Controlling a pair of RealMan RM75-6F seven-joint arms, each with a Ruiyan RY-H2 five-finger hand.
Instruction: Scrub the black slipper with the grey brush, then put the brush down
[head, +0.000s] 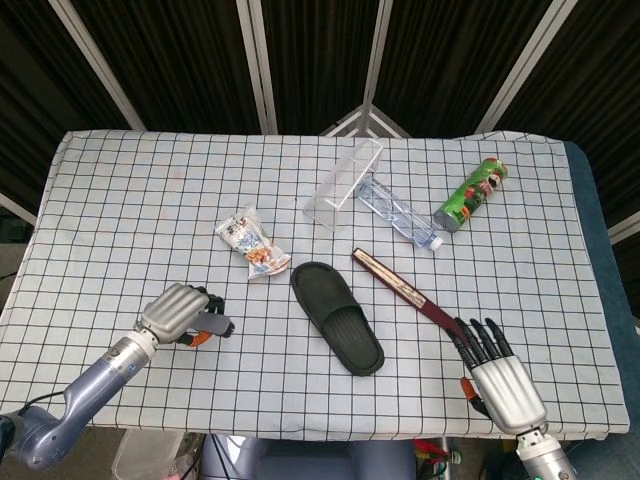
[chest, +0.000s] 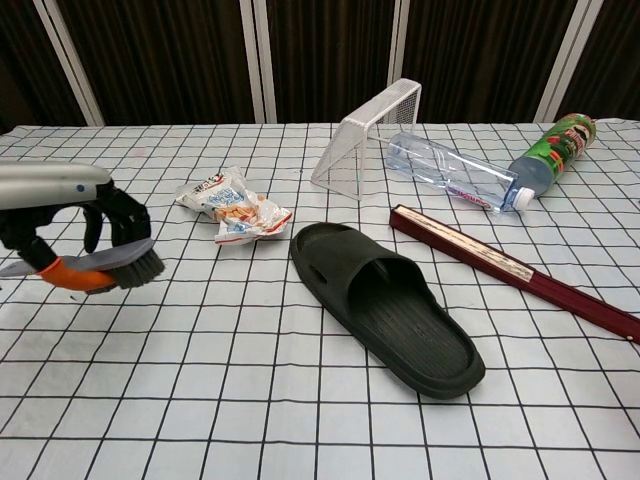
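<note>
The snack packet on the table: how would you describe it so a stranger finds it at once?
On the checked tablecloth, look just left of the black slipper. The snack packet lies there, small and crumpled, white with orange print; nothing else nearby is a soft wrapper.

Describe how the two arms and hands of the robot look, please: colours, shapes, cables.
The left hand has a ribbed silver-grey back, black fingers and an orange thumb tip, on a rounded blue-grey arm. The right hand looks the same: ribbed silver back, black fingers, orange at the side. A black cable shows by the left arm.
</note>
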